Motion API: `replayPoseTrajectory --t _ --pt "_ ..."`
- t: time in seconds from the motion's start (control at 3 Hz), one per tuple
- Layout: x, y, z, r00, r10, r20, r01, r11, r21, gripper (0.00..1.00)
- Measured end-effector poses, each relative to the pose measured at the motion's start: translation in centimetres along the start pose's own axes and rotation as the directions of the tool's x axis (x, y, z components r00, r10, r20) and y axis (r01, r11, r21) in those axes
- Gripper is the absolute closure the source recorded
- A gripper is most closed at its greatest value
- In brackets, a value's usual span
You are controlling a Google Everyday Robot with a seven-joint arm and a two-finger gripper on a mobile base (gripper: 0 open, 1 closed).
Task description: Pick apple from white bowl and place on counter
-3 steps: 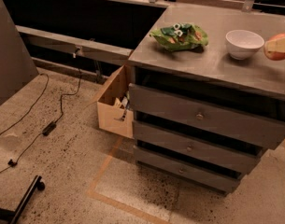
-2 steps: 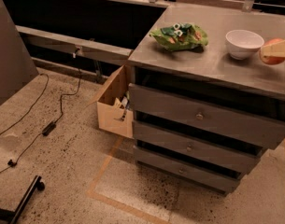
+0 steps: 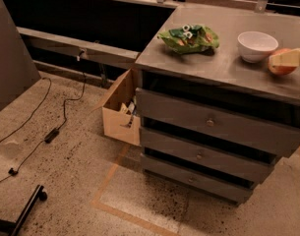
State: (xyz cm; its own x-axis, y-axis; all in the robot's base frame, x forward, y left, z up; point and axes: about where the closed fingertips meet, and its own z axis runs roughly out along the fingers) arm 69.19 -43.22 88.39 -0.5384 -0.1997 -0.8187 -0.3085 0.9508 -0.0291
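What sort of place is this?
Probably a lab or workshop, not a home: grey drawer counter, taped lines on speckled floor, loose cable. The tool is at the right edge, against the apple.

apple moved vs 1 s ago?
Yes. The apple has shifted left and down, closer to the white bowl, which stayed put on the counter. The gripper is at the apple, by the right edge.

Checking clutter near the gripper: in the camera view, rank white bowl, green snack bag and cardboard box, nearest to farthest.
Gripper: right edge, at the apple.
1. White bowl, just left of it.
2. Green snack bag, farther left on the counter.
3. Cardboard box, down on the floor, far left.
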Motion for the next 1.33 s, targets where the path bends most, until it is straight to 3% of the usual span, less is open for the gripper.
replayPoseTrajectory --t 0.67,1.0,1.33 --pt "0.78 0.64 0.67 1.000 0.013 -0.003 -0.013 0.9993 -0.035 0.13" --pt "0.96 0.92 0.72 1.000 0.011 0.002 -0.011 0.9981 -0.060 0.00" --pt "0.96 0.92 0.72 1.000 0.011 0.002 -0.011 0.9981 -0.060 0.00"
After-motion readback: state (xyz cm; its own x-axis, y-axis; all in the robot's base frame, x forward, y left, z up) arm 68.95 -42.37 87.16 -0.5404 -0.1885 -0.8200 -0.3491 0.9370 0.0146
